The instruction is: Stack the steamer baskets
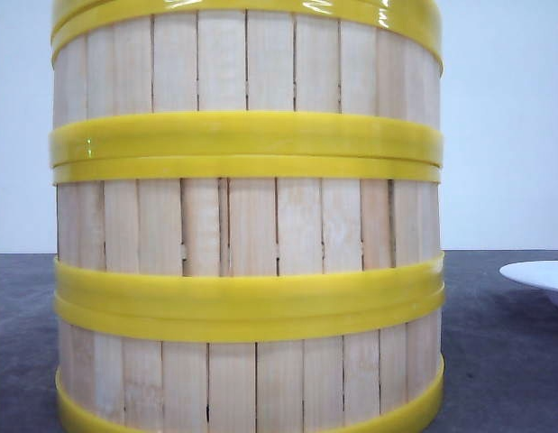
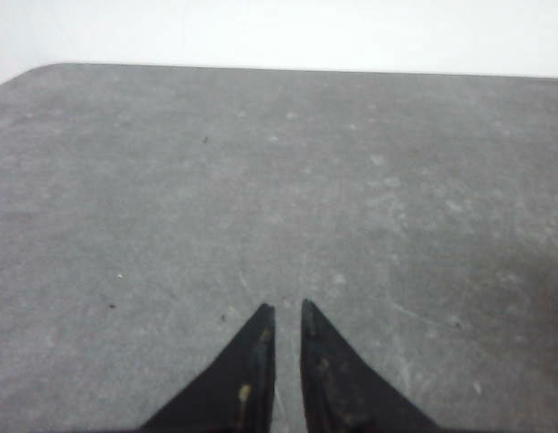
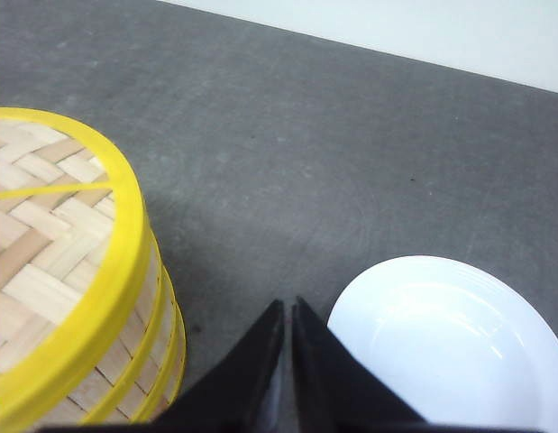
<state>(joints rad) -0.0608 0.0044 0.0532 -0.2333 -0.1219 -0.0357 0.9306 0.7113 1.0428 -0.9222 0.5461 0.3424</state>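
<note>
Both grippers, left gripper (image 2: 288,311) and right gripper (image 3: 288,307), are pinched together holding nothing, over a scuffed grey table (image 2: 260,180). The steamer baskets (image 1: 247,225) sit stacked on it, white plate (image 3: 450,347) nearby, plain white wall (image 1: 504,117) behind.

- Grey desk (image 3: 288,144), a matt, faintly speckled top running back to a pale wall.
- On it the baskets (image 1: 247,225), all three in one stack, bottom yellow rim sitting on the desk.
- White plate (image 3: 450,347) lies on the desk too, near the stack on its right, apart from it with bare grey between them.
</note>
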